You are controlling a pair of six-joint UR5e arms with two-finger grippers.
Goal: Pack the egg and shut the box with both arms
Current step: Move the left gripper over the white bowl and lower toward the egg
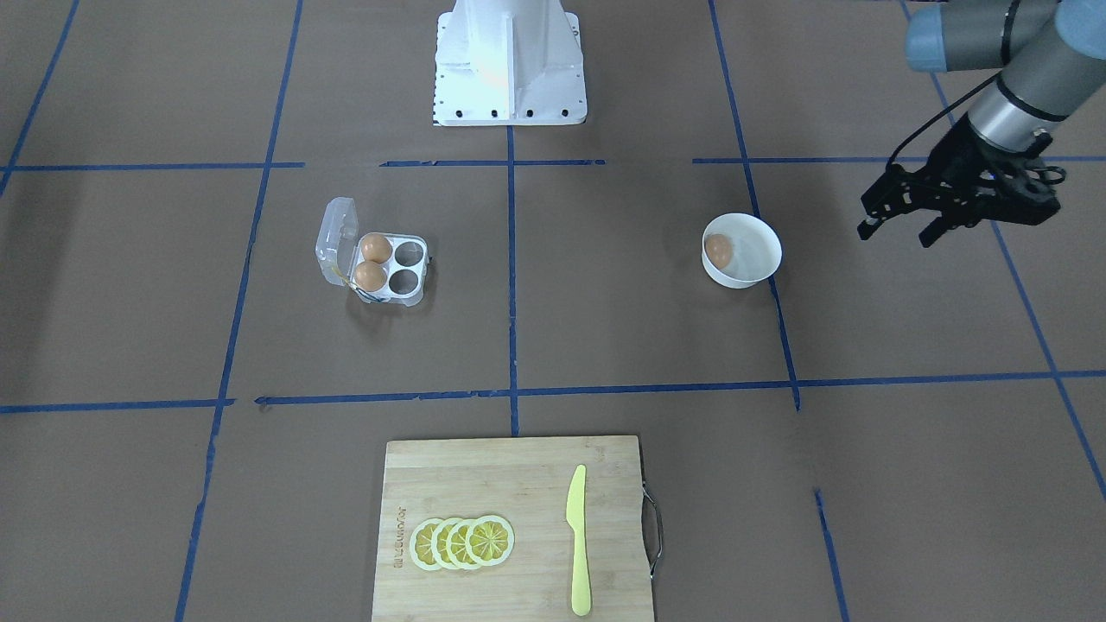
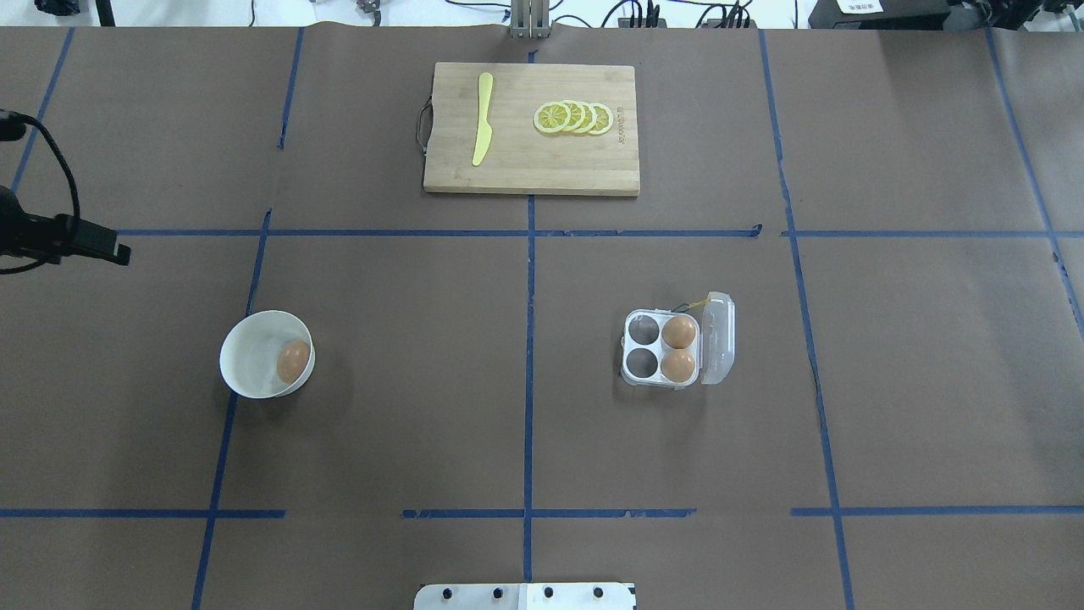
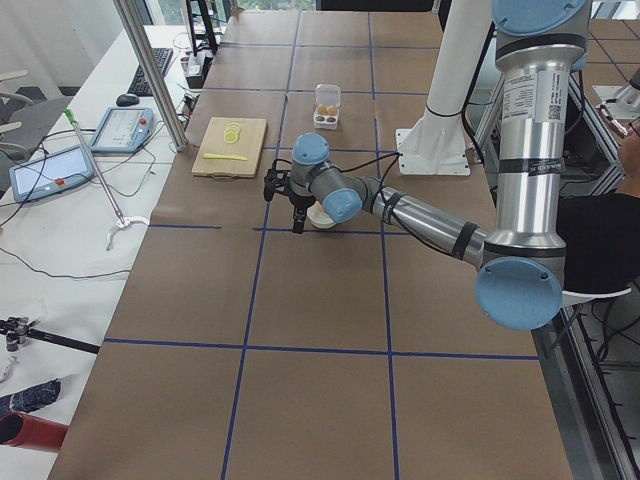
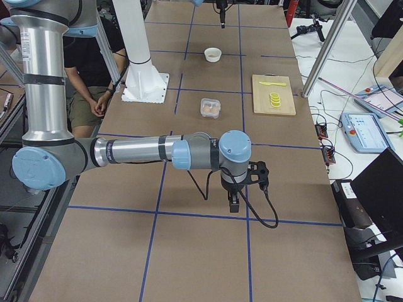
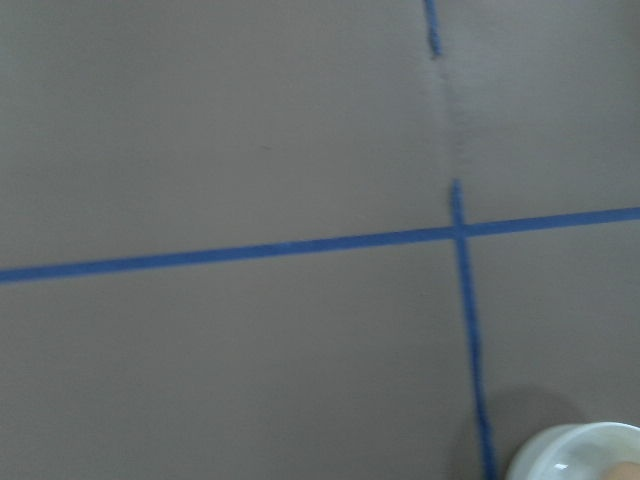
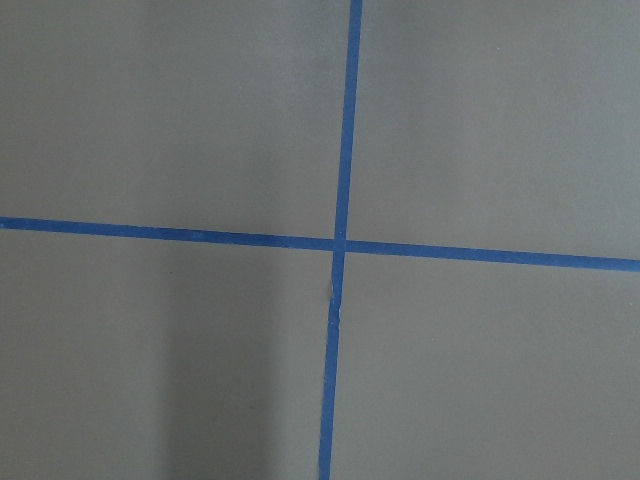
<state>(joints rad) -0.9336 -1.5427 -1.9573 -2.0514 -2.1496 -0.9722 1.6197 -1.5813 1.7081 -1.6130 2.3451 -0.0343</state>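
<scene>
Egg (image 1: 718, 250) sits in the white bowl (image 1: 753, 259), tucked against the wall away from the left claw (image 1: 897, 231), which hovers near that bowl, fingers spread and nothing held. Right claw (image 4: 233, 204) hangs low over the desk (image 1: 605, 328), and it is spread wide. Box (image 1: 404, 281) lies well apart, lid up, two packed eggs (image 1: 375, 248) in and two cells free. Danger, I'd say: a finger clips the rim and tips the bowl, or the smooth shell slips on that long carry.
</scene>
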